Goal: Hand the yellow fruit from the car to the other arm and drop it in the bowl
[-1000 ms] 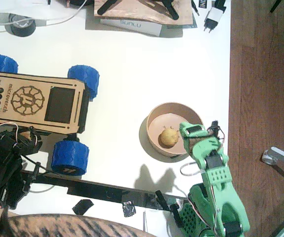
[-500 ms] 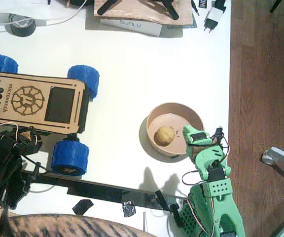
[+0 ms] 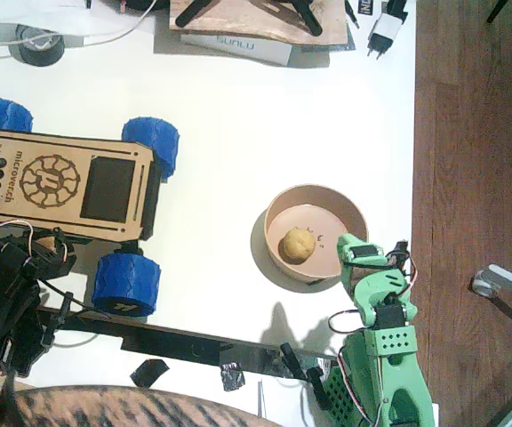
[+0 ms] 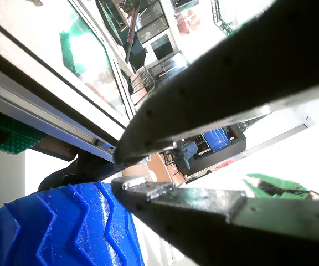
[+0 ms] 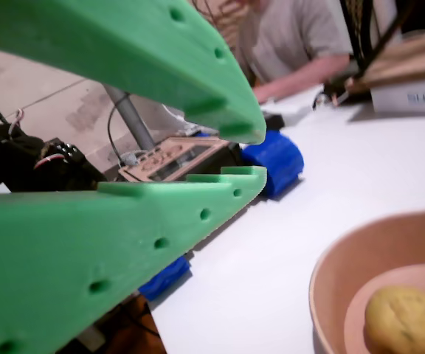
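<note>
The yellow fruit (image 3: pixel 297 244) lies loose inside the tan bowl (image 3: pixel 278 210); in a wrist view the same fruit (image 5: pixel 406 321) rests low in the bowl (image 5: pixel 329 274). My right gripper (image 3: pixel 363 251), bright green, hovers at the bowl's near-right rim, apart from the fruit. In its wrist view the right gripper (image 5: pixel 260 153) is slightly open and holds nothing. The car (image 3: pixel 60 182) stands at the left on blue wheels. My left gripper (image 3: pixel 50 253), black, rests by the car's front edge; in a wrist view the left gripper (image 4: pixel 121 169) is slightly open above a blue wheel (image 4: pixel 65 227).
A box marked SUNLU (image 3: pixel 238 43) and a plug (image 3: pixel 382 34) sit at the back edge. The table's right edge (image 3: pixel 414 133) drops to a wooden floor. A person in a grey shirt (image 5: pixel 294 37) sits beyond the table. A black strip (image 3: pixel 176 342) runs along the front.
The green gripper has drawn back slightly toward the front right, still at the bowl's rim. The fruit stays in the bowl. The black arm has not moved.
</note>
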Controlling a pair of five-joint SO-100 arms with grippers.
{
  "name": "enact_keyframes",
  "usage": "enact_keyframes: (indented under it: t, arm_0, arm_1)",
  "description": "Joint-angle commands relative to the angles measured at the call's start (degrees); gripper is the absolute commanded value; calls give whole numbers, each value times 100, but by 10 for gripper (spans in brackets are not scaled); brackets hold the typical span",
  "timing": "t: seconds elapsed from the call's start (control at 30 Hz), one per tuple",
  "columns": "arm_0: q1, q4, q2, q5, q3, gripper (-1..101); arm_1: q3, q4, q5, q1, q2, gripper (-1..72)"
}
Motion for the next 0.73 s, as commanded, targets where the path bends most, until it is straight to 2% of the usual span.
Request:
enact_keyframes:
  t: [0.0, 0.7]
  arm_0:
    - [-44, 650, 519, 26, 396, 0]
    - [-44, 650, 519, 26, 396, 0]
  arm_1:
    - [44, -141, 53, 149, 53, 1]
    - [343, -316, -141, 97, 53, 1]
